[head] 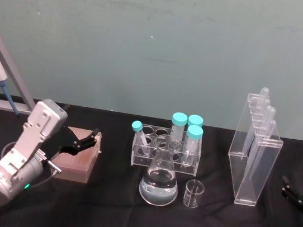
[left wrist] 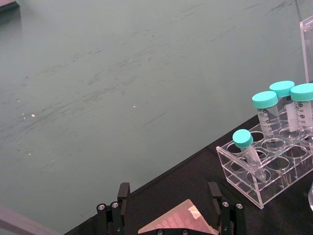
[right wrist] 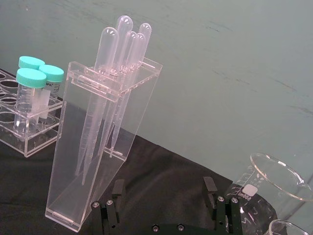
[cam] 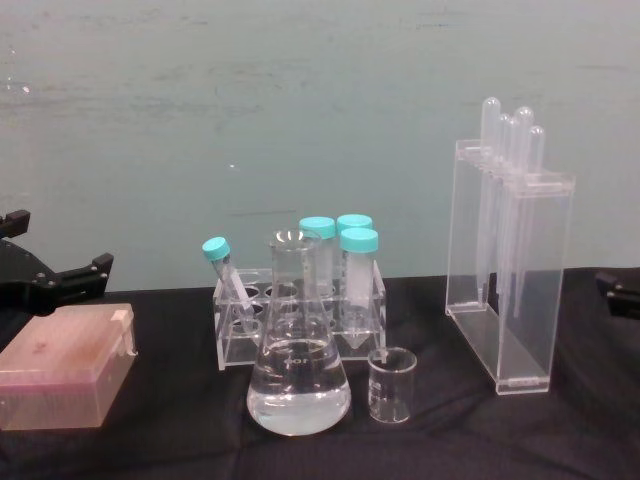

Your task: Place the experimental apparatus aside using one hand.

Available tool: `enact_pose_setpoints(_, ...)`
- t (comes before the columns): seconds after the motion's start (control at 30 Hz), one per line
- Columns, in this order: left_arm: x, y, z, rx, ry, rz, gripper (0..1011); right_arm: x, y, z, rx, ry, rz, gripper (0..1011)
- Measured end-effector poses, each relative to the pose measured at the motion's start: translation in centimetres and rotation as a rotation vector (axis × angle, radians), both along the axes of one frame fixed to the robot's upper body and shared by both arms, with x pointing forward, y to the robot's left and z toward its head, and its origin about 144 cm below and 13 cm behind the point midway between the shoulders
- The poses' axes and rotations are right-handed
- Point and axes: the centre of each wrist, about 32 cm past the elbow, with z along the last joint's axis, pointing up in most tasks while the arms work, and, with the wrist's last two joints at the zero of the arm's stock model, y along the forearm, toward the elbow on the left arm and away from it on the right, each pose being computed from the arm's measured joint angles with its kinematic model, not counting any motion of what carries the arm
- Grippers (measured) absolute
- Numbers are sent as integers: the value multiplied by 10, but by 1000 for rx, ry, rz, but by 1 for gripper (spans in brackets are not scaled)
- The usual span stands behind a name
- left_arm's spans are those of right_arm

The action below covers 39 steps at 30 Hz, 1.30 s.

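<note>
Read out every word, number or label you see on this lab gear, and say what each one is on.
"500": next to the white patch of the large clear glass beaker; the characters beside it are blurred.
Print and scale marks on the teal-capped clear plastic tubes: too small to read.
Faint mark on the conical glass flask of clear liquid: too blurred to read.

4 teal-cap tubes (head: 194, 132), 1 tube rack (head: 139, 161), 1 flask (head: 159, 185), 1 sm. beaker (head: 194, 193), 1 pipette stand (head: 255, 179), 1 pink box (head: 77, 162)

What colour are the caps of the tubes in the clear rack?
The caps are turquoise, clearest in the left wrist view.
</note>
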Motion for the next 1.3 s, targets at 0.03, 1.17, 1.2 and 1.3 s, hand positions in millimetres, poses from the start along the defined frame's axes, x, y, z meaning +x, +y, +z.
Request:
enact_pose_setpoints(0.03,0,0,0,0,0,0,1000,0,0,0,0,0,0,1000)
enact_pose_setpoints(1.17,0,0,0,0,0,0,1000,0,0,0,0,0,0,1000)
enact_pose_setpoints(1.2,0,0,0,0,0,0,1000,0,0,0,0,0,0,1000)
enact_pose_setpoints(1.3,0,0,0,0,0,0,1000,0,0,0,0,0,0,1000)
